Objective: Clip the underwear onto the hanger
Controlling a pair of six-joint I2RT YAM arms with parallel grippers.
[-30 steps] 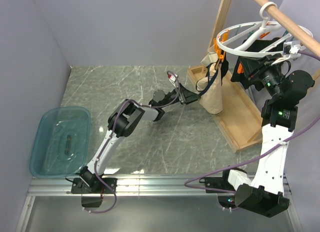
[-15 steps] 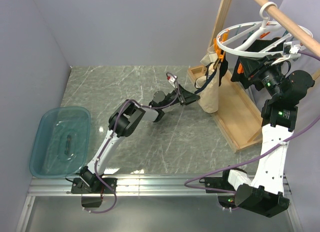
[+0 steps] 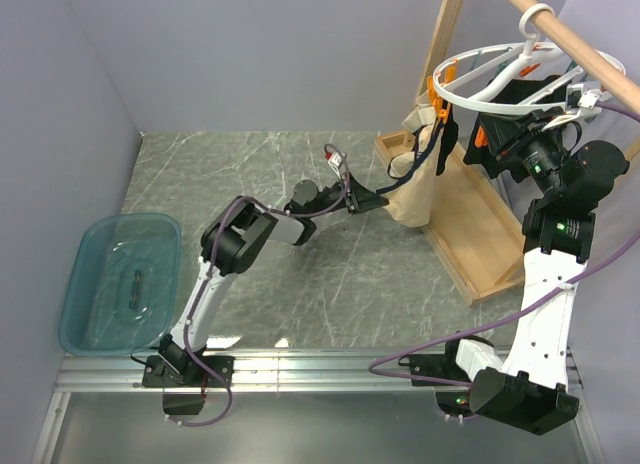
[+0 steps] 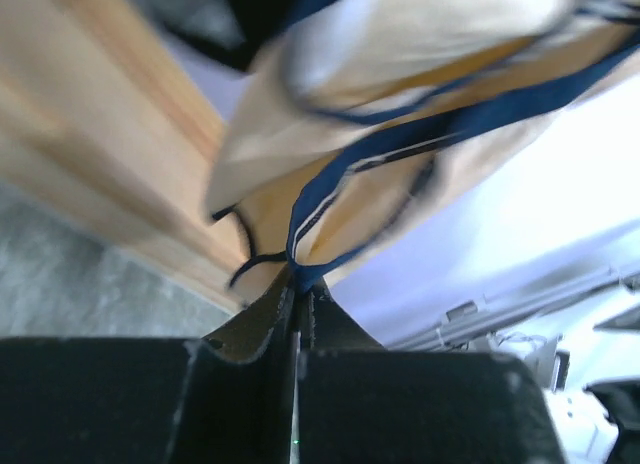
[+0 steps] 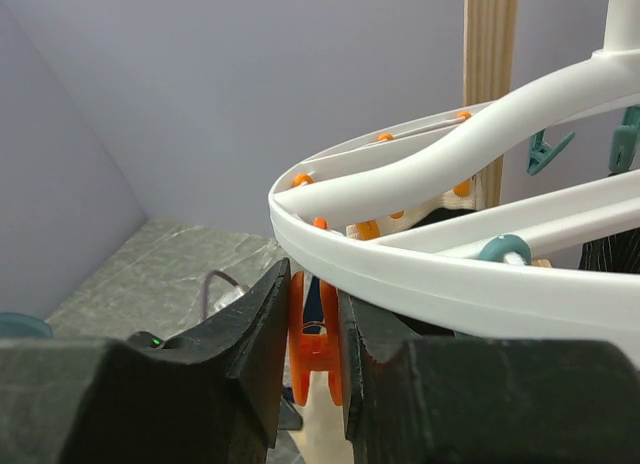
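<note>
Drawn back leftward, the left claw (image 4: 298,284) is now squeezed tight on the navy trim of the beige underwear (image 4: 440,24), near the far right corner of the marbled desk (image 3: 330,294). A translucent teal tub (image 3: 110,324) at the left edge holds one small dark object (image 3: 135,282). The right claw (image 5: 314,289) pinches an orange clip (image 5: 315,344) under the white plastic hanger (image 5: 450,289).

No legible text (any view)

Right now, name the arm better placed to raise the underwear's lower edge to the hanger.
Left: the left gripper is shut on the underwear at its trim. The right gripper grips an orange clip under the hanger.
</note>
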